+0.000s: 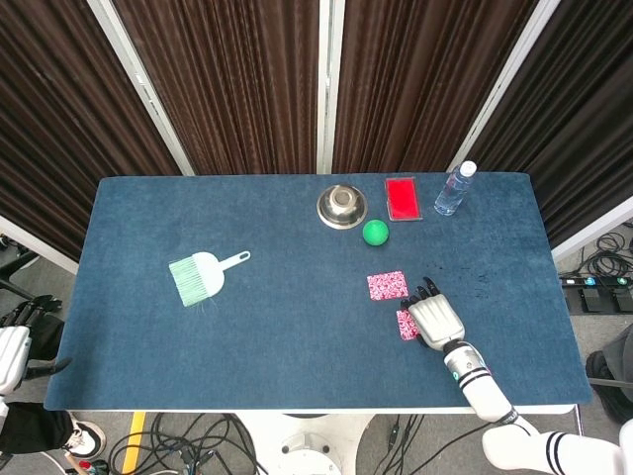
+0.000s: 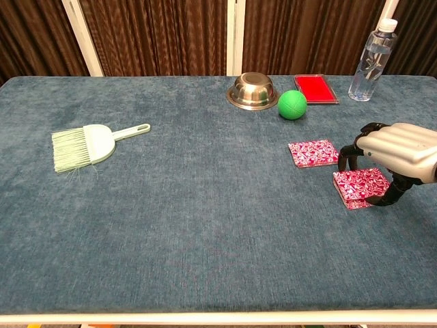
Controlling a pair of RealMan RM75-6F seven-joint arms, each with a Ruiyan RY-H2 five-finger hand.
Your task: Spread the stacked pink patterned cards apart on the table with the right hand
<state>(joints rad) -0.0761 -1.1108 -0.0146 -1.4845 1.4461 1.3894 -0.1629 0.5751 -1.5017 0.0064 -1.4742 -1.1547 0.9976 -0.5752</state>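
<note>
A: Looking at the head view first, the flat pink patterned cards lie toward the right part of the blue cloth-covered table [image 1: 247, 327], nearer the front edge than the back. One card [image 1: 387, 285] lies alone; a second card [image 1: 406, 325] sits just in front of it, half hidden under the white right hand [image 1: 436, 320].

B: How would they handle?

A: I'd judge them thin, light and fairly stiff, likely to drag on the cloth rather than glide. Pressing down on the top face and sliding seems safer than pinching an edge. From above I cannot tell whether the nearer card is one or several.

B: And the hand in that view?

A: It arches over the nearer card, dark fingertips forward. How far apart the fingers stand is unclear here. The left hand [image 1: 12, 348] hangs off the table's front left corner, nothing visible in it; I cannot tell its opening.

B: The chest view?

A: There the lone card [image 2: 313, 152] and the nearer card [image 2: 360, 186] lie apart, not overlapping. The right hand [image 2: 396, 154] is curled like a claw, fingertips [image 2: 343, 160] down at the card's far edge and thumb at its right side, gripping it and starting to lift it off another card. The held card looks slightly raised above the one on the cloth.
</note>
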